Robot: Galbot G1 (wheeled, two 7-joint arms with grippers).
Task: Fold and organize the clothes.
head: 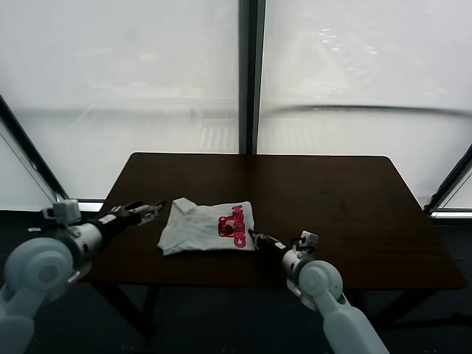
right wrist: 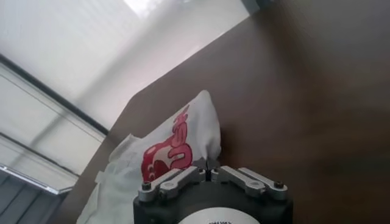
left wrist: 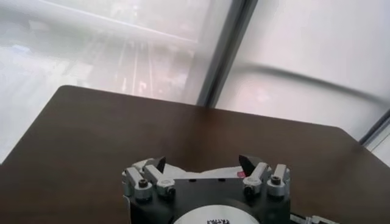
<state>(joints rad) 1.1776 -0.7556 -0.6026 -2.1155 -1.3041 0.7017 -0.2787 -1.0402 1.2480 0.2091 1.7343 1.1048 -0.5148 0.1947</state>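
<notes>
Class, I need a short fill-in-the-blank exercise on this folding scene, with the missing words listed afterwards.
1. The white cotton T-shirt lies folded on the dark brown wooden ____.
2. Its printed graphic is coloured ____.
3. The left gripper has its fingers ____.
4. The right gripper, at the shirt's edge, has its fingers ____.

Missing words: table; red-pink; open; shut.

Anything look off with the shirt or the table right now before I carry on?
Nothing damaged or spilled. The white T-shirt is folded into a rough bundle near the table's front edge, a bit lopsided, print up. The left gripper is open beside it; the right gripper is shut at its near-right corner.
</notes>
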